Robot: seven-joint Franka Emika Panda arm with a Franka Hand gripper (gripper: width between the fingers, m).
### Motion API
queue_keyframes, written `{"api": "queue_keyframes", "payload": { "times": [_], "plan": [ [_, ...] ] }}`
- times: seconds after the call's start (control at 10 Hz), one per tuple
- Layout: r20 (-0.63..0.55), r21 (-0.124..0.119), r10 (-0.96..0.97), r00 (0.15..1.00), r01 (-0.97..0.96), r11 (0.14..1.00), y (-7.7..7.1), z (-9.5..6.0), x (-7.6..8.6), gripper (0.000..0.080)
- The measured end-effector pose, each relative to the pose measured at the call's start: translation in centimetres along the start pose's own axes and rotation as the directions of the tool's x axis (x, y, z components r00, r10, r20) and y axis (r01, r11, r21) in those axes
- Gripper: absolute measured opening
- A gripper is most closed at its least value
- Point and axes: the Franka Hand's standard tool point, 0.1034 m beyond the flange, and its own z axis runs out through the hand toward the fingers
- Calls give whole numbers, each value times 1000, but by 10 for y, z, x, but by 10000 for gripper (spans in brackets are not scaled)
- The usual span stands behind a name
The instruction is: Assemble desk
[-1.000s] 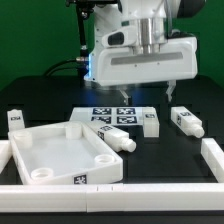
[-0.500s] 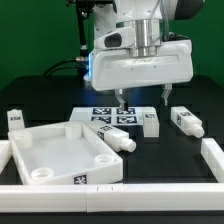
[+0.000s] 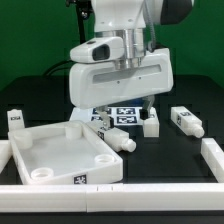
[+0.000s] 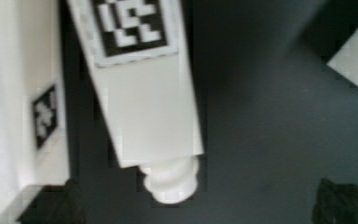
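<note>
1. Over the past second the white robot arm has swung towards the exterior view's left. Its two-finger gripper (image 3: 120, 108) now hangs just above the thin flat white marker board (image 3: 128, 112), where before it stood further to the exterior view's right.
2. Both fingers show below the hand's body in the exterior view. In the wrist view, two dark shapes sit far apart at the corners, so we judge the jaws to be spread wide. Nothing is held between them.
3. The large white rimmed plastic tabletop (image 3: 60, 152) lies on the black table, towards the exterior view's left, with its sockets facing up and none filled.
4. The short white blocky leg with a rounded peg end (image 3: 118, 138) lies just beside the tabletop's far right corner, below the gripper. We take the tagged leg (image 4: 144, 100) that fills the wrist view to be this one.
5. The other legs lie loose: one (image 3: 150, 122) by the marker board, one (image 3: 187, 122) further to the exterior view's right, and one (image 3: 14, 118) at the far left.
6. We read the shift as the arm lining up over its first leg. Assembly has barely begun.
7. The next move calls for a straight descent with the jaws either side of the leg's body.
</note>
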Motion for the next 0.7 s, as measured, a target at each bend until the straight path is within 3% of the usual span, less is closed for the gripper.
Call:
{"api": "queue_keyframes", "payload": {
  "times": [0.4, 0.5, 0.7],
  "plan": [
    [13, 8, 10, 1000, -10, 1000, 3, 6, -3, 649],
    [5, 5, 12, 1000, -12, 1000, 9, 3, 5, 649],
    [8, 0, 13, 1000, -13, 1000, 10, 14, -1, 649]
  ]
}}
